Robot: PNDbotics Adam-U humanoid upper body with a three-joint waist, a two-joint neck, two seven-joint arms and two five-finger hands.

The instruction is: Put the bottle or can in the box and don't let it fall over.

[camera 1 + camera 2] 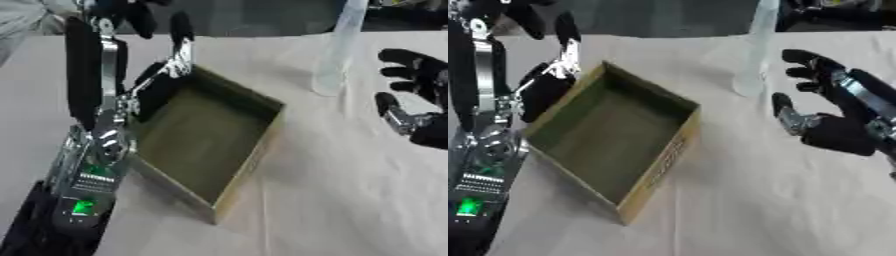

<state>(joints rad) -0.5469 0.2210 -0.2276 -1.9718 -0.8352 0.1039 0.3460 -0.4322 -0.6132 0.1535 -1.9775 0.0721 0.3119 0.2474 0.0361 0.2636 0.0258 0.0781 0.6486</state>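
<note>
I am reaching my right hand (833, 125), fingers spread wide and holding nothing, toward the clear bottle (754, 55) standing upright on the table (798, 200), beyond the box (662, 160). It is tall, so I am aiming to grip it low and keep it vertical. My left hand (162, 75) is held above the box's back-left corner, its fingers hard to judge.

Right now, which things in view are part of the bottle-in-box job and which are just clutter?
Job:
- clear bottle, standing upright on the table, right of the box
- open cardboard box, nothing in it
- right hand, fingers spread beside the bottle, not touching it
- left hand, above the box's back-left corner

Lying about:
- pale table cover; nothing else loose on it
</note>
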